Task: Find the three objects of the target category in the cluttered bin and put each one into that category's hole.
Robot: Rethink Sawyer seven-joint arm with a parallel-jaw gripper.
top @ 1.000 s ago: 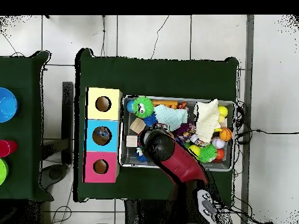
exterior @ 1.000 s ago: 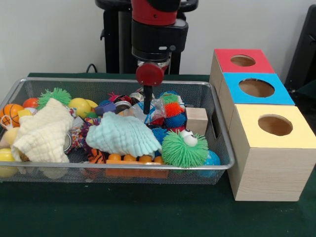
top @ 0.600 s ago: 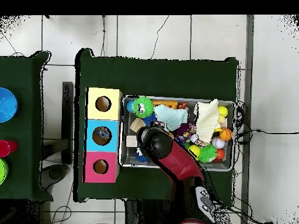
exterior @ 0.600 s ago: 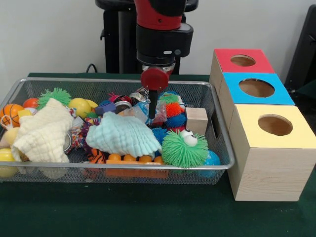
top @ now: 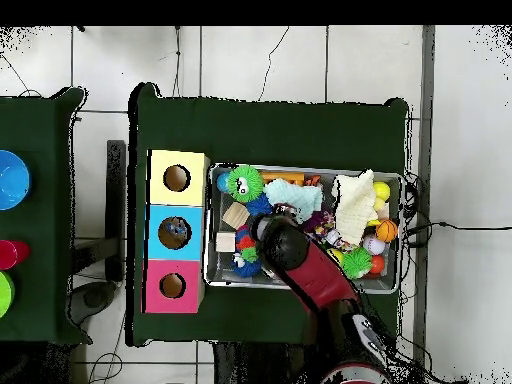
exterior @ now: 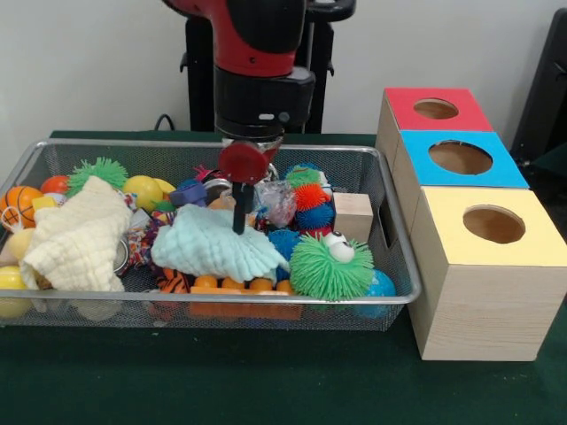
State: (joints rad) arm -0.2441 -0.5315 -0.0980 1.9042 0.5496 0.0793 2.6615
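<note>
A wire mesh bin point(exterior: 397, 232) holds a heap of toys. A light blue cloth point(exterior: 213, 248) lies in its middle, and my gripper point(exterior: 238, 221) comes down onto the cloth's top edge. A green spiky ball with eyes point(exterior: 330, 266) sits at the front right, with a wooden block point(exterior: 353, 215) behind it. A cream cloth point(exterior: 75, 235) covers the left part. In the overhead view the arm's head point(top: 278, 240) hides the gripper, beside the light blue cloth point(top: 300, 196). Three wooden boxes have holes in red point(exterior: 435, 108), blue point(exterior: 460, 157) and yellow point(exterior: 493, 224) tops.
Small balls, a basketball toy point(exterior: 18, 204), a second green spiky ball point(exterior: 97, 171), spiky blue and orange balls point(exterior: 310, 204) and an orange brick point(exterior: 235, 297) fill the bin. The boxes stand close to the bin's right wall. Green felt point(exterior: 266, 381) covers the table.
The arm has swung left in the front view, from above the crinkly wrapped toys to the light blue cloth. The cloth has shifted slightly with it.
</note>
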